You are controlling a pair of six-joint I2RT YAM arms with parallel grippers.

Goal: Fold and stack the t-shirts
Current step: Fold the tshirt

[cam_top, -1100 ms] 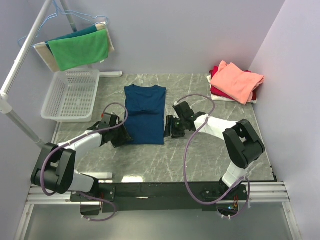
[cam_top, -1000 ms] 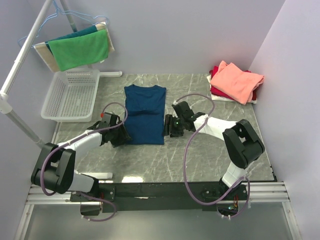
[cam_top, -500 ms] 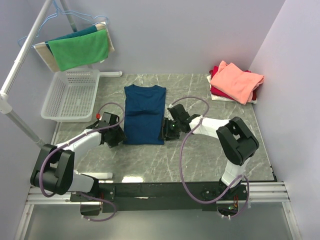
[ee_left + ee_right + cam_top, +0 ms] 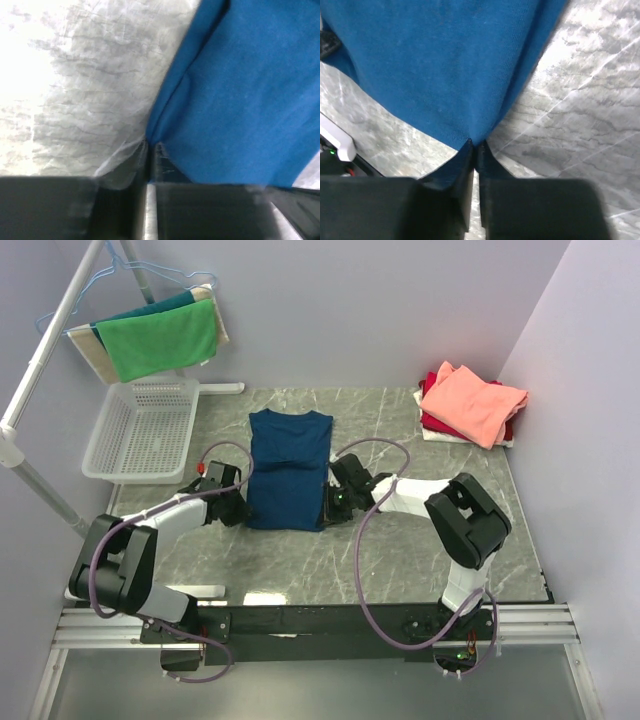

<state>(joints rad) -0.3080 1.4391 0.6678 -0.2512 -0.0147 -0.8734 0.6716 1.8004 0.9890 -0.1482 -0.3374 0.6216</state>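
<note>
Navy t-shirt (image 4: 289,465), folded to a long strip, flat mid-worktop (image 4: 400,550), collar far. Left hand (image 4: 236,508) and right hand (image 4: 333,502) each pinching a near hem corner (fingers pressed together on cloth), likely to fold hem toward collar. Folded pink and red t-shirts (image 4: 470,400) stacked far right.

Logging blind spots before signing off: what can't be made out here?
Left wrist view: how many layers of the navy t-shirt the left hand pinches; blurred, bunched at the tips.
Right wrist view: the same for the right hand.
Top view: both grips, hidden under the wrists.
Top view: how many tees lie under the pink t-shirt, which covers them.
</note>
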